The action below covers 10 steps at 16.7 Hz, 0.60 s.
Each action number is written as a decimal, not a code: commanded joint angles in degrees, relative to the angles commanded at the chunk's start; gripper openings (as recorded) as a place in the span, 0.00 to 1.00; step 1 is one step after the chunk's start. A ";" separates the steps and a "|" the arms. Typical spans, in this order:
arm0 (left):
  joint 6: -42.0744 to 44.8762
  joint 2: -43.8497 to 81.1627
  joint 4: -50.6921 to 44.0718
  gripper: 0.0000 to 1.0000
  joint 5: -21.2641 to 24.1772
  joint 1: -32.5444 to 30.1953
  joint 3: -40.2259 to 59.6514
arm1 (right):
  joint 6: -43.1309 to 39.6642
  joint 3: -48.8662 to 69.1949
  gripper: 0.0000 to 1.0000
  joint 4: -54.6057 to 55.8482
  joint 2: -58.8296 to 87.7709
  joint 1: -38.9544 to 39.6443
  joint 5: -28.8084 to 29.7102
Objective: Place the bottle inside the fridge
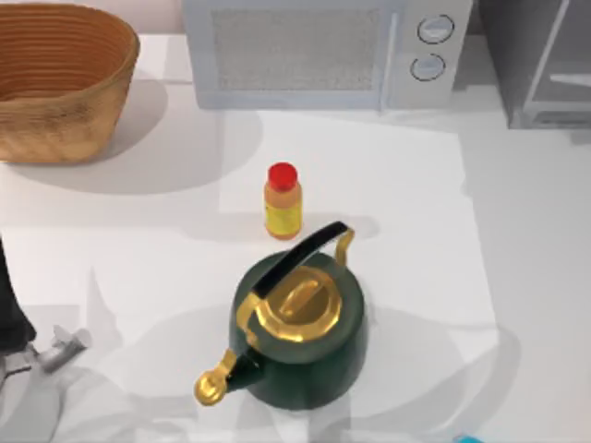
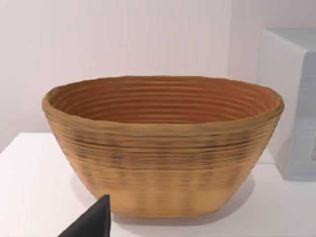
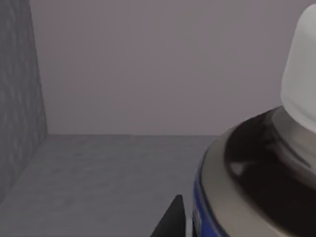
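Observation:
The bottle (image 3: 256, 168) looms close in the right wrist view, with a white cap, a dark brown shoulder and a grey label edged in blue. It is inside a grey box with a flat floor and plain walls, the fridge (image 3: 113, 168). A dark part of my right gripper (image 3: 173, 219) shows just beside the bottle's label. In the top view a corner of the fridge (image 1: 545, 65), with its pale-framed glassy door, stands at the back right. My left gripper (image 1: 57, 351) is parked at the table's front left.
A dark green kettle (image 1: 300, 328) with gold lid and spout stands in the middle. Behind it is an orange-yellow bottle (image 1: 283, 201) with a red cap. The microwave (image 1: 323, 51) is at the back, and a woven basket (image 1: 60, 78) at the back left.

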 joint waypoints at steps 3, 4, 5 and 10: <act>0.00 0.00 0.00 1.00 0.00 0.00 0.00 | -0.39 2.06 0.01 -1.66 2.15 0.29 0.32; 0.00 0.00 0.00 1.00 0.00 0.00 0.00 | -0.53 3.81 0.01 -2.71 3.70 0.47 0.55; 0.00 0.00 0.00 1.00 0.00 0.00 0.00 | -0.60 6.15 0.01 -3.94 5.22 0.68 0.81; 0.00 0.00 0.00 1.00 0.00 0.00 0.00 | -0.16 22.43 0.01 -9.66 11.70 2.00 1.85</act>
